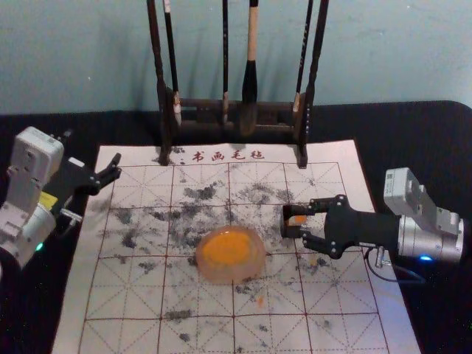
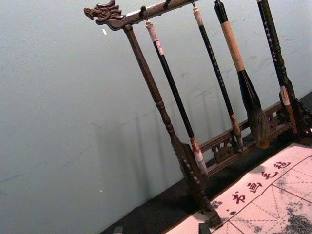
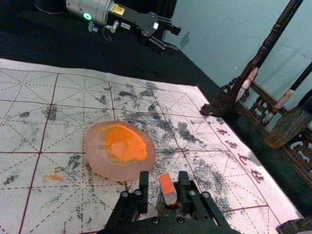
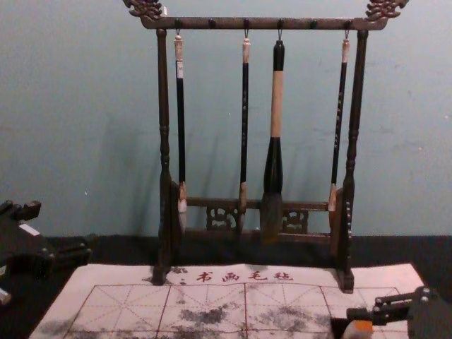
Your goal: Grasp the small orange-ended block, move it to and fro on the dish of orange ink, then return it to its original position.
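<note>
My right gripper (image 1: 298,222) is right of the dish, its fingers standing open on either side of the small block (image 1: 299,219). In the right wrist view the block (image 3: 167,186) shows its orange end up between the fingertips of the right gripper (image 3: 164,181), nearer one finger, with a gap at the other. Its pale lower part meets a dark piece. The chest view has the block (image 4: 361,328) at lower right. The round translucent dish (image 1: 210,269) with orange ink (image 1: 228,248) lies mid-mat. My left gripper (image 1: 109,175) is parked open at the mat's back left; left wrist view: left gripper (image 2: 161,229).
A dark wooden brush rack (image 1: 199,105) with several hanging brushes stands at the mat's back edge, before the wall. The white gridded felt mat (image 1: 118,295), marked by grey ink smudges, lies on a black-covered table (image 1: 44,295).
</note>
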`<control>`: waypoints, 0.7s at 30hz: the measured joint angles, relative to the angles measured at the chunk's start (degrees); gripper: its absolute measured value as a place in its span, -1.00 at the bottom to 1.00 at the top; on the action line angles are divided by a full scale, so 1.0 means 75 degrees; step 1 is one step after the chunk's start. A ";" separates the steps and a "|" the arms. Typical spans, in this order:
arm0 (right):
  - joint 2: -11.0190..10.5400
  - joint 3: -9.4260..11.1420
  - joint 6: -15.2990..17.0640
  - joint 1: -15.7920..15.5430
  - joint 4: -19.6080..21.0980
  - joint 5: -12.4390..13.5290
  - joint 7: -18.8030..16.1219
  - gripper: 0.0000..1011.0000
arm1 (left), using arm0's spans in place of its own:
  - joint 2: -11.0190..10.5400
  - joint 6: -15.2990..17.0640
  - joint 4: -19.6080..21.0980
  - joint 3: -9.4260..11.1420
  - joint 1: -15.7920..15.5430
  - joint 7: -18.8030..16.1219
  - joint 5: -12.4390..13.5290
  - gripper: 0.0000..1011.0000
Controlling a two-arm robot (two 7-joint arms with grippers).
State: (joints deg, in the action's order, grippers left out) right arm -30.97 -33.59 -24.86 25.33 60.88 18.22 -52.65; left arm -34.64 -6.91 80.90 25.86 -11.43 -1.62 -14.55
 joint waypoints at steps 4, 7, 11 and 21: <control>0.0000 0.0000 0.0000 0.0000 0.0000 0.0000 -0.0002 -0.46 | 0.0000 0.0000 0.0000 0.0000 0.0000 0.0000 0.0000 0.98; 0.0000 0.0000 0.0000 0.0000 0.0000 0.0001 -0.0002 -0.57 | 0.0000 0.0000 0.0000 0.0000 0.0000 0.0000 0.0000 0.98; 0.0000 0.0000 -0.0001 0.0001 0.0000 0.0003 -0.0001 -0.72 | 0.0000 0.0000 -0.0001 0.0000 0.0000 0.0000 0.0000 0.98; 0.0000 0.0000 -0.0001 0.0001 0.0000 0.0003 0.0010 -0.73 | 0.0000 0.0000 0.0000 0.0000 0.0000 0.0000 0.0000 0.98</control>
State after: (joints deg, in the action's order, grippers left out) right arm -30.97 -33.59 -24.87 25.33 60.88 18.24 -52.58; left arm -34.65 -6.91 80.90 25.86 -11.43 -1.62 -14.55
